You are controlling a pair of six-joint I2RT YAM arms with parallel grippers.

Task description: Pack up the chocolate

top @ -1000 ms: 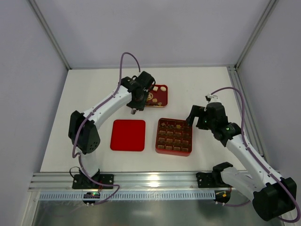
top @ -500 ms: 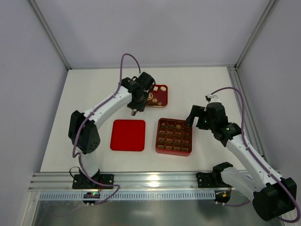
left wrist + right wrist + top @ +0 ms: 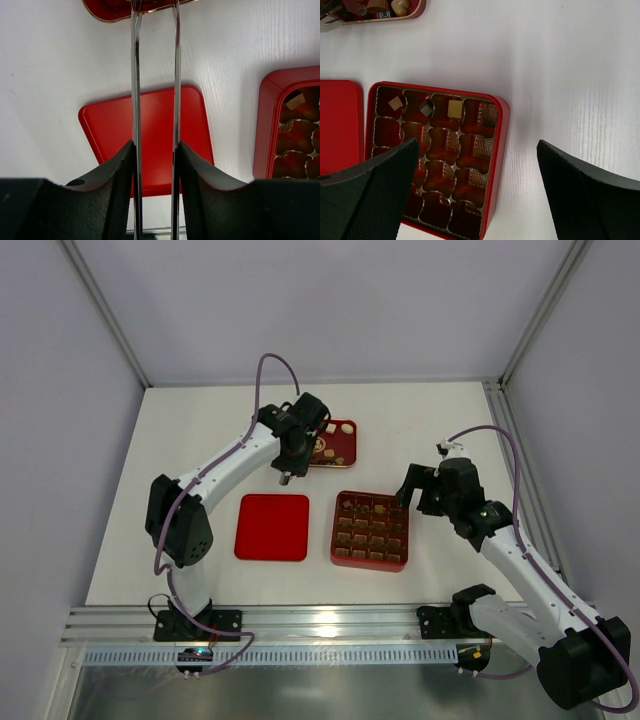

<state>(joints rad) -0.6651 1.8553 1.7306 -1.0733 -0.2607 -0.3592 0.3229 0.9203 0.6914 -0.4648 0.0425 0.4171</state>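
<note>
The left gripper (image 3: pixel 155 6) carries two thin metal blades, narrowly parted. Their tips run off the frame's top at the glossy red tray (image 3: pixel 107 11), so whether they pinch anything cannot be told. The textured black right gripper (image 3: pixel 477 145) stands spread wide. Its wrist view shows chocolate (image 3: pixel 454 109) cubes in the gridded red box's (image 3: pixel 500 150) upper cells, with more in the tray.
</note>
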